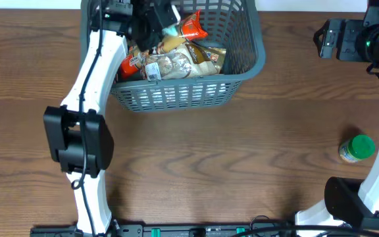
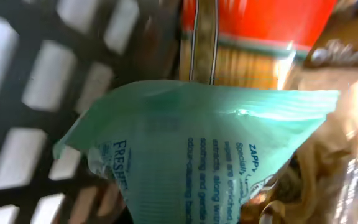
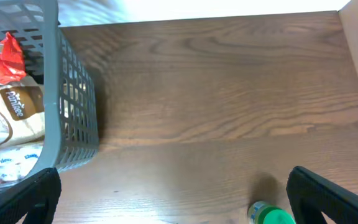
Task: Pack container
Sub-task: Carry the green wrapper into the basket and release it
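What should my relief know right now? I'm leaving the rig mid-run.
Left gripper: shut on a pale green plastic packet, held over the large grey-blue slotted plastic basket.
Right gripper: open, empty, at the table's right side.
Done: a red packet and tan snack bags lie in the basket.
Left to do: drop the green packet in; the small green-lidded bottle sits on the brown wooden table outside the basket, probably next.
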`<move>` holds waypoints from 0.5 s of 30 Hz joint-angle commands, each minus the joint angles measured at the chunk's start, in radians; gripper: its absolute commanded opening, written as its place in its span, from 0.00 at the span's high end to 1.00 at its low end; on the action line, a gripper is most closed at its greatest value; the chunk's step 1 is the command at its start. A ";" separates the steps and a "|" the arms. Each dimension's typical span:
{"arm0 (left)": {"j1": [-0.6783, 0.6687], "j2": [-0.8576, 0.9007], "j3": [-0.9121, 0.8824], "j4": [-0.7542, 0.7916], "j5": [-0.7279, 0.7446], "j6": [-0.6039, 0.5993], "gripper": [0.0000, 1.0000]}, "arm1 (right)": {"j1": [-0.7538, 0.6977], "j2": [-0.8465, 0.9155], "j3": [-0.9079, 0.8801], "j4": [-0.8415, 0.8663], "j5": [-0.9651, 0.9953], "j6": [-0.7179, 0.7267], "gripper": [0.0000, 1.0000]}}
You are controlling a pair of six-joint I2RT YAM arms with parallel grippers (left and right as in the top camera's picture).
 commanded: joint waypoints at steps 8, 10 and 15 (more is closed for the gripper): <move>0.056 -0.013 0.008 -0.078 -0.053 -0.018 0.02 | 0.010 0.003 -0.002 -0.006 -0.003 0.017 0.01; 0.056 -0.033 0.008 -0.106 -0.052 -0.019 0.02 | 0.010 0.003 -0.002 -0.009 -0.004 0.017 0.01; 0.064 -0.148 0.009 -0.129 -0.060 -0.229 0.02 | 0.010 0.003 -0.002 0.017 -0.004 0.018 0.01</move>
